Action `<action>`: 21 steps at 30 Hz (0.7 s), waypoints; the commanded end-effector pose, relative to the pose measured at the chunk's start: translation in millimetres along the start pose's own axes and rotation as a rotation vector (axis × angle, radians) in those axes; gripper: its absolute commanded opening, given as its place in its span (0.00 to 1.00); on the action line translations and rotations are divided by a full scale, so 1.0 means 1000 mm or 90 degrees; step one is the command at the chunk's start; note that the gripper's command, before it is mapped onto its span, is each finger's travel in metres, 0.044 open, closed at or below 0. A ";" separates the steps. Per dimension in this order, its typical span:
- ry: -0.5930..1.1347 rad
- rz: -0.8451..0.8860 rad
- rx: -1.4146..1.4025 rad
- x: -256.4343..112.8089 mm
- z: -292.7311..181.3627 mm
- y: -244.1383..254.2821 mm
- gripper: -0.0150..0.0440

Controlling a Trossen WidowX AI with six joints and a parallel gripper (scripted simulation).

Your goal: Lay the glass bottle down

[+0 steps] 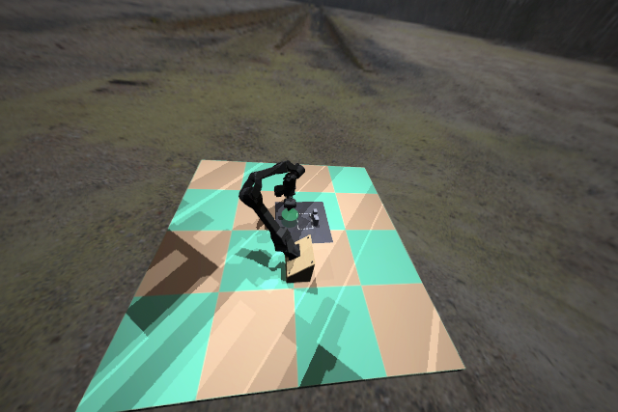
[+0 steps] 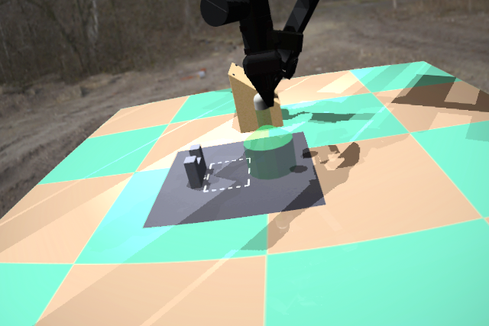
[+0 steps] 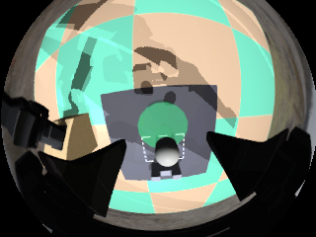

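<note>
Glass bottle: the green glass bottle (image 1: 289, 214) (image 2: 270, 160) (image 3: 163, 120) stands upright on the dark mat (image 1: 319, 235) (image 2: 237, 204) (image 3: 118, 114), base down and neck up.
Long axis: vertical, at right angles to the mat; the pale rounded cap (image 2: 259, 101) (image 3: 167, 154) points skyward, above a slim neck and a broad cylindrical body.
Bottle and fingers: the body sits below the 2 fingers of the black gripper (image 1: 290, 204) (image 2: 270, 103) (image 3: 166, 140). In the exterior view the cap appears right beside the fingertips; in the wrist view it appears between the 2 sides, nearer the picture's lower edge. Its exact depth against the tips cannot be told.
Gripper: spread about as wide as it goes, fingers pointing down, with 0 objects in its grasp.
Grey rest: the U-shaped rest (image 1: 315, 218) (image 2: 193, 172) (image 3: 156, 178) stands on the mat with 2 uprights, well apart from the bottle's body, 0 necks lying in it.
Dashed outline: the white dashed outline (image 1: 305, 213) (image 2: 249, 172) (image 3: 184, 145) lies between bottle and rest, the upright body just beside it.
</note>
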State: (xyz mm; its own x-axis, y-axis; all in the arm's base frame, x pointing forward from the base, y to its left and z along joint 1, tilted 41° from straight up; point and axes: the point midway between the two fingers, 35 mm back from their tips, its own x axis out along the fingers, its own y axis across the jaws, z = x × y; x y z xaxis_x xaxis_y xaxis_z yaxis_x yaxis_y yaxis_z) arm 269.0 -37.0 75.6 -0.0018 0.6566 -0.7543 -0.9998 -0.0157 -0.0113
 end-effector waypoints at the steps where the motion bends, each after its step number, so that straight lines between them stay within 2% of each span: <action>1: 0.002 0.000 -0.002 0.000 -0.007 0.000 1.00; 9: 0.002 0.000 -0.003 0.000 -0.017 0.001 1.00; 21: 0.002 0.000 -0.003 0.000 -0.017 0.001 0.47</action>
State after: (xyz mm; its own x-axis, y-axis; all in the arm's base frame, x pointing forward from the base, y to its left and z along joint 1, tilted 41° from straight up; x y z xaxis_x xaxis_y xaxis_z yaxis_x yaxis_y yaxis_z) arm 268.4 -49.1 64.5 -0.0026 0.6575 -0.7534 -0.9998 -0.0153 -0.0099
